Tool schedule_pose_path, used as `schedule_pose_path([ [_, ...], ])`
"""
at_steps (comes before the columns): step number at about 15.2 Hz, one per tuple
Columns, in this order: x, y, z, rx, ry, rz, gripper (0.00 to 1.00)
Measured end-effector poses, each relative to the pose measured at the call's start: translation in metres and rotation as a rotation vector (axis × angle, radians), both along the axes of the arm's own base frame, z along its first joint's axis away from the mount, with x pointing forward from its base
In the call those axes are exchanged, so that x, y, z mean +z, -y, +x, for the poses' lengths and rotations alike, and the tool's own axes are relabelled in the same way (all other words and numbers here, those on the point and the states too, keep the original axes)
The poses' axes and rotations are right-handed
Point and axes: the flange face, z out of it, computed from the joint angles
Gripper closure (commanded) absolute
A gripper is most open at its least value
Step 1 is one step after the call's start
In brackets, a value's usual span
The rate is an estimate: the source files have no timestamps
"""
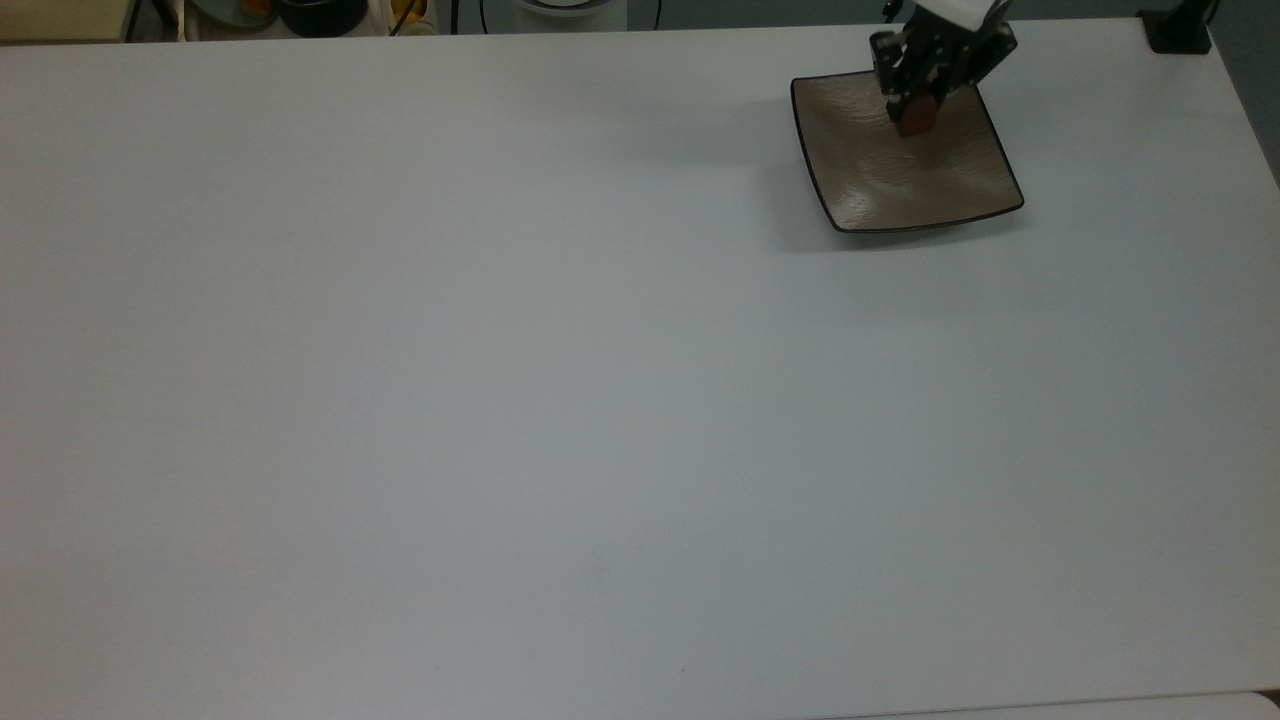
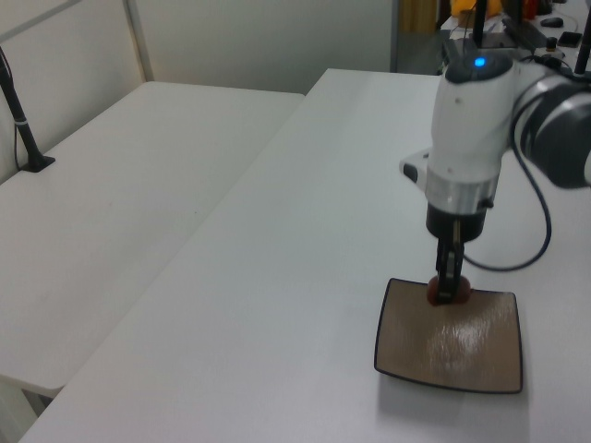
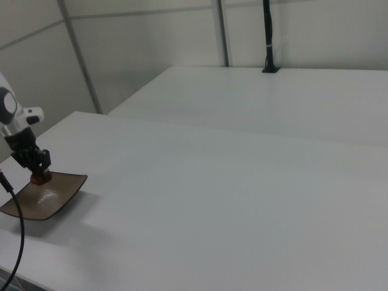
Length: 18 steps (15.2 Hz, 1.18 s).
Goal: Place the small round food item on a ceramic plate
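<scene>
In the left view, the square brown plate sits nearest the camera on the white table, towards the left view's right, glossy with a thin dark rim and upturned corners. Over its far edge the gripper points straight down, its dark fingers clamped on the small reddish-brown food item, which sits low over the plate's far part; whether it touches the surface cannot be told. Above the gripper rises the white arm with a blue light on top, and a dark cable loops from it towards the left view's right. In the top view the plate lies near the table's far edge, at the top view's upper right, and the gripper comes in from beyond that edge with the food item in its grip over the plate's far half. In the right view the plate is at the right view's far left, near the table corner, with the gripper and food item above its back part. Beyond the table in the left view stands a second white table against a pale wall, with a black post clamped at its side.
</scene>
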Motion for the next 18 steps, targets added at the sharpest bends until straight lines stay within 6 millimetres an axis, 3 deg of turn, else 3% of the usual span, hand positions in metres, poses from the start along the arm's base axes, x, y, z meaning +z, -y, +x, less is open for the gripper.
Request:
schedule_pose_path([
  [7,-0.063,-0.016,-0.011,0.0,0.067,-0.002,0.61],
  [8,-0.068,-0.017,-0.013,0.0,0.07,-0.006,0.47],
  [9,-0.071,-0.018,-0.014,0.0,0.068,-0.009,0.14],
  [10,-0.073,-0.018,-0.014,0.0,0.067,-0.01,0.0],
  [15,-0.067,-0.017,-0.011,-0.057,0.077,0.001,0.0],
  [18,-0.037,-0.005,0.003,-0.104,0.097,-0.006,0.0],
])
